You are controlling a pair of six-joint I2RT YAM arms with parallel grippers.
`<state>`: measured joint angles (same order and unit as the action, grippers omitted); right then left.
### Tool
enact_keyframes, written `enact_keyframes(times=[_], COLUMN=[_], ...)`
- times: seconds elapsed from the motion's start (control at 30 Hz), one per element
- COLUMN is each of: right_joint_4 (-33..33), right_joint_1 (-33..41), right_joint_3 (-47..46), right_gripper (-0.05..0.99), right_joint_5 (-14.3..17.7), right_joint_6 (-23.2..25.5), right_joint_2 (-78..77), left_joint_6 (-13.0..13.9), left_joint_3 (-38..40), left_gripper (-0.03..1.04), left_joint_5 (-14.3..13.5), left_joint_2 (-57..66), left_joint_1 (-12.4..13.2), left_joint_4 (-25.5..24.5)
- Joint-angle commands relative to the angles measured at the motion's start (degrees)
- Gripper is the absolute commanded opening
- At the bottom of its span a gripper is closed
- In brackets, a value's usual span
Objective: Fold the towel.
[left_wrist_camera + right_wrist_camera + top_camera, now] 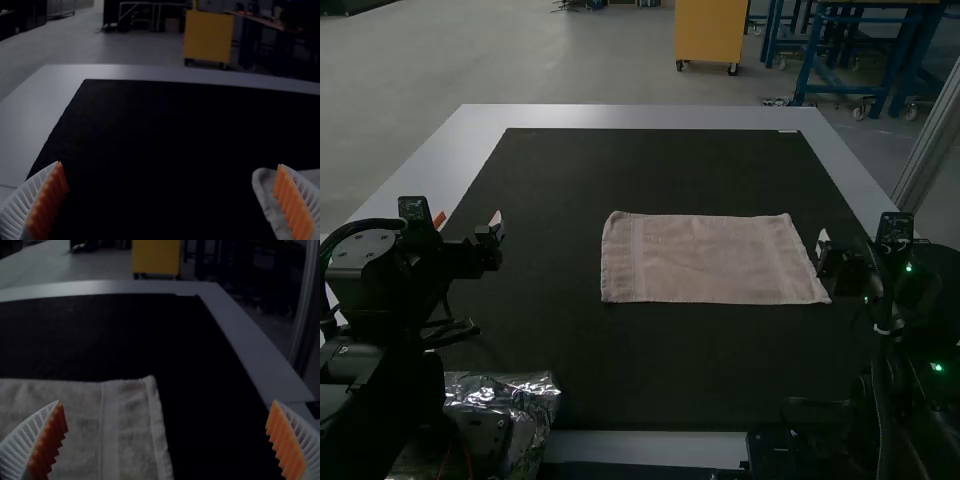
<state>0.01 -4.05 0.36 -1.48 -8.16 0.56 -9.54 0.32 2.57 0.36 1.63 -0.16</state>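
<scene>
1. I have the towel (710, 260) lying flat on the dark mat (550, 370), its sides fairly straight; I can't tell whether it is one layer or already folded once
2. My left gripper (170, 164) is spread wide with nothing between its fingers, well apart from the towel's left end
3. My right gripper (167, 401) is also wide and empty, near the towel's right end
4. I judge the fold has yet to begin from this layout, and the next move calls for lowering onto an edge or its corners
5. Coming in too high, I could close on air, since the cloth lies so low; pressing too deep could snag the mat or ruck the towel
6. If it is layered, a shallow pinch might lift only the top sheet and open the fold
7. Uneven grips or arms out of step could skew the edges, and a one-sided pull could drag the whole towel
</scene>
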Motion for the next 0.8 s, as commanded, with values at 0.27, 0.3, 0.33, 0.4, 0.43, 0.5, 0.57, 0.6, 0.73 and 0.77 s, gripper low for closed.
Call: enact_keyframes(times=[0.27,0.3,0.33,0.4,0.43,0.5,0.57,0.6,0.73,0.77], right_joint_4=[-0.5,-0.5,-0.5,-0.5,-0.5,-0.5,-0.5,-0.5,-0.2,0.3], right_joint_1=[-0.3,-0.3,-0.4,-0.3,-0.3,-0.3,-0.3,-0.3,-0.4,-0.3], right_joint_3=[-0.4,-0.4,-0.4,-0.4,-0.4,-0.4,-0.4,-0.4,-0.4,-0.3], right_gripper=[0.92,0.92,0.92,0.92,0.92,0.92,0.92,0.92,0.92,0.92], right_joint_5=[-0.9,-0.9,-0.9,-0.9,-0.9,-0.9,-1.0,-0.9,-1.0,-1.2], right_joint_6=[-0.3,-0.4,-0.3,-0.3,-0.3,-0.3,-0.3,-0.4,-0.3,-0.7], right_joint_2=[-0.4,-0.4,-0.4,-0.4,-0.4,-0.5,-0.4,-0.4,-0.4,-0.4], left_joint_6=[-0.6,-0.6,-0.6,-0.6,-0.6,-0.7,-0.7,-0.7,-0.5,-0.3], left_joint_3=[-0.4,-0.3,-0.3,-0.3,-0.3,-0.3,-0.3,-0.3,-0.3,-0.3], left_gripper=[0.97,0.97,0.97,0.97,0.97,0.97,0.97,0.97,0.97,0.97], left_joint_5=[-0.6,-0.6,-0.6,-0.6,-0.6,-0.6,-0.6,-0.6,-0.6,-0.9], left_joint_2=[-0.4,-0.4,-0.4,-0.4,-0.4,-0.4,-0.4,-0.4,-0.4,-0.4], left_joint_1=[0.6,0.6,0.6,0.6,0.6,0.4,0.6,0.7,0.8,0.8], left_joint_4=[0.3,0.3,0.3,0.4,0.6,0.7,0.4,0.4,0.6,1.0])
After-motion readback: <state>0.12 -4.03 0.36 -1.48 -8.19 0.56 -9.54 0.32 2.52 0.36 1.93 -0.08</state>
